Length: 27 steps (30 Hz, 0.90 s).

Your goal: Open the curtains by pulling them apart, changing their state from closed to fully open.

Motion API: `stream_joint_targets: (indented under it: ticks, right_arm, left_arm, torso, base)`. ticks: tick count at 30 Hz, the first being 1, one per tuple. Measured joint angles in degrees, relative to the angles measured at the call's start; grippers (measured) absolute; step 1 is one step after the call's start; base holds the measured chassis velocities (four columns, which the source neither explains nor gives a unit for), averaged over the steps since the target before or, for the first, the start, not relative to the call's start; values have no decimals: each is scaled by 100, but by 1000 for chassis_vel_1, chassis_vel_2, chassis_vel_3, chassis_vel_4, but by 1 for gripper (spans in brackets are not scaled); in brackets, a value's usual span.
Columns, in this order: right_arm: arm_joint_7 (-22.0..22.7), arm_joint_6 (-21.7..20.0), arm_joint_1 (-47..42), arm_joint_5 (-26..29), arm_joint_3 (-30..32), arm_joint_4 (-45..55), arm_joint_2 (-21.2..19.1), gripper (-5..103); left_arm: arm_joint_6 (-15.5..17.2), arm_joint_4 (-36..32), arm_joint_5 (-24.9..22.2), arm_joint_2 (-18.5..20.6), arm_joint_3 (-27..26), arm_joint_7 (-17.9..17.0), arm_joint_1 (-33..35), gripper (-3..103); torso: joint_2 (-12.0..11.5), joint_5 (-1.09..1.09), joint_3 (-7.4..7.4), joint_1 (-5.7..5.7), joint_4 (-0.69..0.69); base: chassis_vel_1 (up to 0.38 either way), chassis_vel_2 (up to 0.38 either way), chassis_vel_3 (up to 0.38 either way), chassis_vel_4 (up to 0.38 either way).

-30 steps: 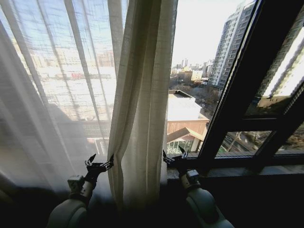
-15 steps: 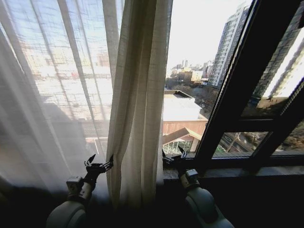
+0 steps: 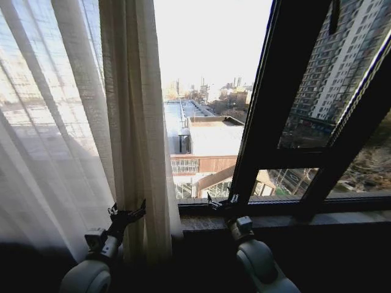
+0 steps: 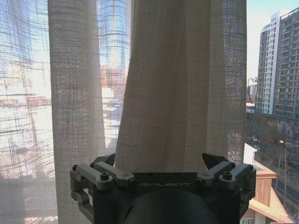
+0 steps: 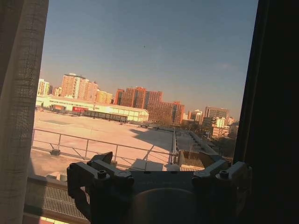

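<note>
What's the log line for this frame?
curtains: bunched left, window right bare | left gripper: open, at curtain edge | right gripper: open, at sill

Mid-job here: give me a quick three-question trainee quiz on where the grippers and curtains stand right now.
1. True or false: the left gripper has its fingers open with the bunched curtain fold beside them.
2. Multiple choice: the right gripper is (A) shut on the curtain, (B) open at the window sill before bare glass, (C) resting on the floor.
3. Fill in: in the head view, the gathered curtain hangs on the ____ side of the window frame.

Key: 1 true; 2 B; 3 left.
</note>
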Motion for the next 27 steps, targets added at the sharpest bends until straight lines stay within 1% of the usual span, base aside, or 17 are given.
stream_joint_targets:
  ticks: [3, 5, 7, 9, 12, 13, 14, 17, 21, 22, 25, 26, 27]
  right_arm:
    - [-3, 9, 19, -7, -39, -41, 1, 100]
    - [-7, 15, 57, -13, -102, -75, 6, 100]
    - [-8, 18, 76, -15, -132, -91, 11, 100]
    - [-9, 20, 107, -20, -188, -115, 14, 100]
    - [-9, 22, 133, -23, -218, -137, 3, 100]
    - [-9, 22, 133, -23, -218, -137, 3, 100]
    - [-9, 23, 144, -24, -222, -142, -8, 100]
    - [-8, 25, 157, -24, -223, -148, -17, 100]
    - [-4, 34, 175, -25, -220, -161, -17, 100]
    - [-4, 34, 175, -25, -220, -161, -17, 100]
    - [-3, 48, 181, -26, -218, -180, -16, 100]
    - [-2, 79, 192, -27, -217, -194, -20, 100]
    - [-2, 79, 192, -27, -217, -194, -20, 100]
  left_arm:
    - [-13, 8, 28, -16, 63, 7, -1, 100]
    - [-42, 130, 30, 46, 162, 125, -77, 100]
    - [-84, 213, 30, 86, 205, 193, -137, 100]
    - [-195, 475, 11, 198, 305, 296, -322, 100]
    - [-291, 787, -110, 366, 443, 404, -541, 100]
    - [-291, 787, -110, 366, 443, 404, -541, 100]
    - [-334, 946, -149, 466, 539, 445, -662, 100]
    - [-349, 1068, -181, 545, 628, 459, -771, 100]
    - [-353, 1388, -345, 736, 842, 465, -1143, 100]
    - [-353, 1388, -345, 736, 842, 465, -1143, 100]
    - [-356, 1598, -383, 848, 929, 461, -1368, 100]
    - [-389, 1806, -388, 946, 1008, 501, -1567, 100]
    - [-389, 1806, -388, 946, 1008, 501, -1567, 100]
  torso:
    - [0, -1, 0, 0, 1]
    - [0, -9, 0, 0, 4]
    - [0, -9, 0, 1, 4]
    - [0, -6, 0, 1, 3]
    - [0, -5, 1, 2, 1]
    - [0, -5, 1, 2, 1]
    - [0, -3, 1, 2, 1]
    - [0, -2, 1, 2, 0]
    - [0, -4, 0, 1, 2]
    - [0, -4, 0, 1, 2]
    - [0, -4, 1, 2, 2]
    - [0, -4, 1, 2, 1]
    - [0, -4, 1, 2, 1]
  base:
    - [0, 0, 0, 0]
    - [0, 0, 0, 0]
    - [6, 51, -28, -31]
    - [30, 50, -15, -50]
    - [7, 6, -12, -19]
    - [0, 0, 0, 0]
    - [0, 0, 0, 0]
    - [0, 0, 0, 0]
    - [0, 0, 0, 0]
    - [0, 0, 0, 0]
    - [0, 0, 0, 0]
    - [0, 0, 0, 0]
    - [0, 0, 0, 0]
